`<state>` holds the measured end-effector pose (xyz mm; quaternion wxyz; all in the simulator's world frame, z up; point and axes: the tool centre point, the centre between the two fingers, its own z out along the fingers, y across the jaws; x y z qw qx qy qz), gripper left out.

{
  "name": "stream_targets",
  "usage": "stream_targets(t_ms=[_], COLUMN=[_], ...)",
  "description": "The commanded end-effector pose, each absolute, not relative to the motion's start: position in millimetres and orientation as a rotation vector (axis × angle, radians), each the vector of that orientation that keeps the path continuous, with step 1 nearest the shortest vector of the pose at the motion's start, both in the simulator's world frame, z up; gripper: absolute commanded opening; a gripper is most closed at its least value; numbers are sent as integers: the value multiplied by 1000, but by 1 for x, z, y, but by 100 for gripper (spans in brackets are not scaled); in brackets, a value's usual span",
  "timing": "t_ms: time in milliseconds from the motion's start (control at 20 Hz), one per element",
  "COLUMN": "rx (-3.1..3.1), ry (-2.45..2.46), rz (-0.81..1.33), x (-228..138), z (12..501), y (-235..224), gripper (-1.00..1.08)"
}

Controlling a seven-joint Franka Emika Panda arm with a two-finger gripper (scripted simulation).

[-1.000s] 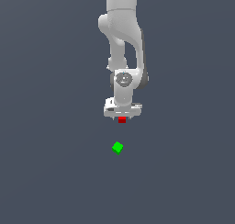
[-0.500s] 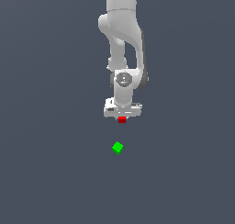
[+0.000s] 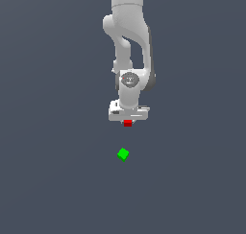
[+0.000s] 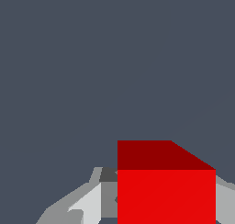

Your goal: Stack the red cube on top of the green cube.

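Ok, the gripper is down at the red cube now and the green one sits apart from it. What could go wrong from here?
1. The wrist view shows the red cube between the fingers, but contact isn't clear; a loose grasp could slip on lifting.
2. The green cube sits corner-on, so the red cube may land rotated and overhang.
3. The green cube is outside the wrist view, so alignment above it rests on the exterior view alone.
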<state>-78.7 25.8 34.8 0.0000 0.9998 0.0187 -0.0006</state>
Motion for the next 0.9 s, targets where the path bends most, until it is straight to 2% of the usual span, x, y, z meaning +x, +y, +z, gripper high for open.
stream_targets(t_ms=[0,500,850], rx=[3141,3141,3141], ry=[59,59,59], rz=[0,0,0], x=[-79,-79,-78], z=[46,106,122], y=[26,26,26], gripper=[-100,-100,-100])
